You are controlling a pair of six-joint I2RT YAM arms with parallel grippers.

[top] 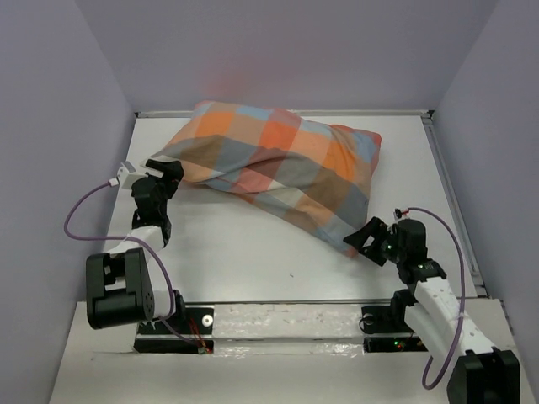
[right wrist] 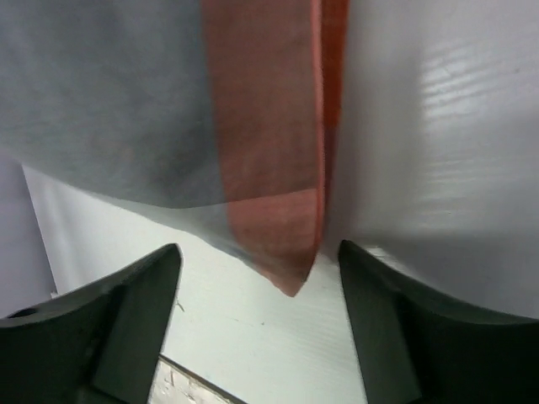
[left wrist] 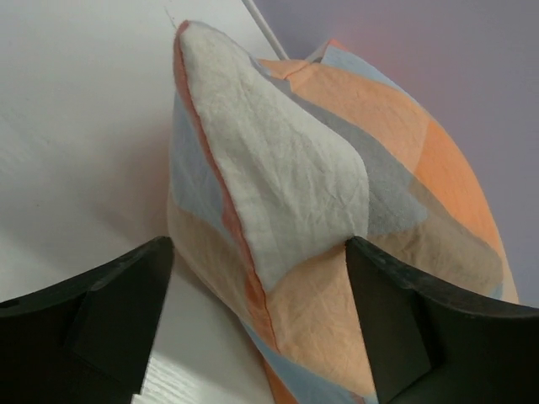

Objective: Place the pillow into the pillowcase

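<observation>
The left gripper stands with jaws wide open around one end corner of the plump fabric pillowcase in orange, grey-blue and cream checks, whose long axis runs diagonally to the nearer right gripper, also open, the other end corner ungripped between its jaws.

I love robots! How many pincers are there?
2. The left pincer sits open at the left corner of the pillowcase; the right pincer sits open at its near right corner. None hidden.
</observation>
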